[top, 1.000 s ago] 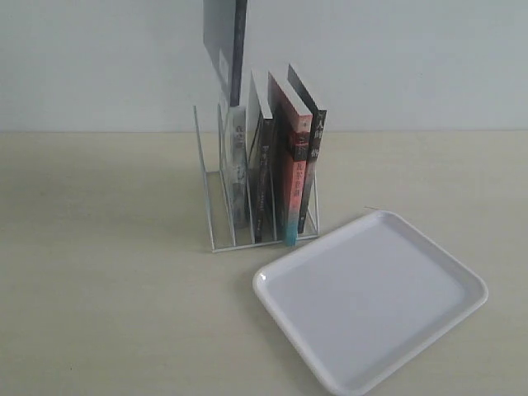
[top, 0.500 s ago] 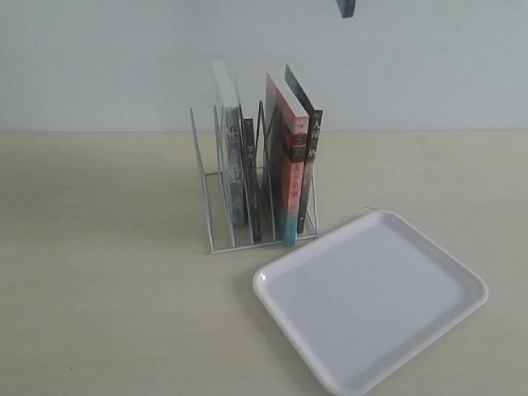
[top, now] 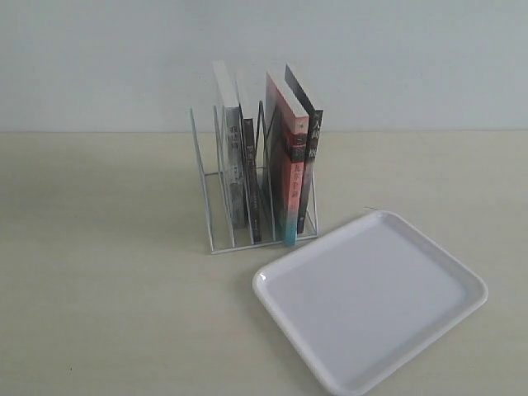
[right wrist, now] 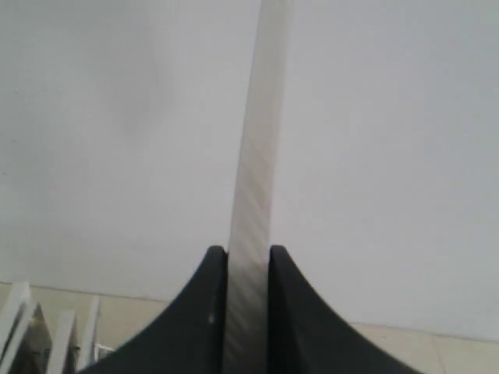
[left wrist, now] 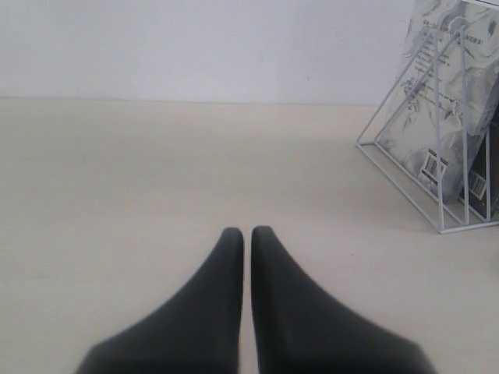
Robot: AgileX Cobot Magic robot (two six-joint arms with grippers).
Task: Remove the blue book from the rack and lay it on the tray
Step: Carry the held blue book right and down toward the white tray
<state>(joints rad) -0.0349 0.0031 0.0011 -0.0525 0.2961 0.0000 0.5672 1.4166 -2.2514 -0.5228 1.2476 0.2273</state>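
right end effector (right wrist: pixel 246 254): clenched on a thin book seen edge-on, with the pale page edge running up between the pads. the cover is hidden in this view.
blue book (right wrist: pixel 256 156): judged to be that gripped book, since no blue spine shows in the rack. it is out of the exterior view, so it must be high above the frame. the tops of the books in the rack show below it in the right wrist view.
left end effector (left wrist: pixel 247 232): tips pressed together with nothing between them, low over the bare counter (top: pixel 99 289), off to one side of the rack.
rack (top: pixel 203 186): upright on the counter with several books in it, including a pale-covered book (top: pixel 229 157), the pink-and-teal-spined book (top: pixel 290 190) and a black book (top: pixel 312 157) at the tray end.
tray (top: pixel 371 297): flat on the counter just beside the rack's front corner, turned at an angle, nothing on it.
step: the book is out of the rack; carrying it over and laying it flat is not yet done. roughly halfway.
risk, grip: the hold is on one narrow edge of a thin paperback, so it may swing or slip when the wrist turns it flat.
risk, rack: coming down too near the rack could catch a book top or a wire and tip the rack.
risk, tray: the tray is angled, so a book not turned to match could land a corner on the rim and sit tilted.
risk, release: the tray is glossy, so letting go from height could send the book skidding off.
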